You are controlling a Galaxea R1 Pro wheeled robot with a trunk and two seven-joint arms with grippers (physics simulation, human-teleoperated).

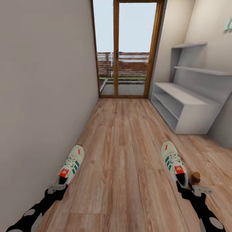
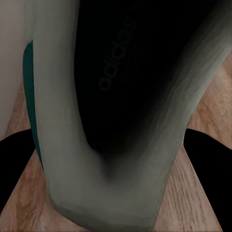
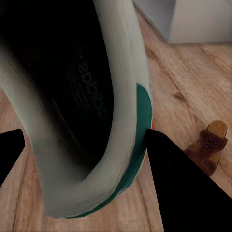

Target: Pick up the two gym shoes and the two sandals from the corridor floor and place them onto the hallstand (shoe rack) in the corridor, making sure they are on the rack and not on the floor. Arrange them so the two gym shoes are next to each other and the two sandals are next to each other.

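Each gym shoe is held at its heel: the left gym shoe (image 1: 71, 163) in the left gripper (image 1: 57, 187), the right gym shoe (image 1: 174, 163) in the right gripper (image 1: 192, 190), jaws clamped on both. One sandal (image 3: 209, 146) lies on the corridor floor (image 1: 122, 154); the hallstand (image 1: 183, 106) ahead looks bare, so all placing remains.

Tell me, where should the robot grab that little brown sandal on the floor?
Probably by the thick cork sole of the sandal, one jaw on each long side, coming straight down from above. It lies flat on the corridor floor, and its straps look too thin and soft for a firm pinch.
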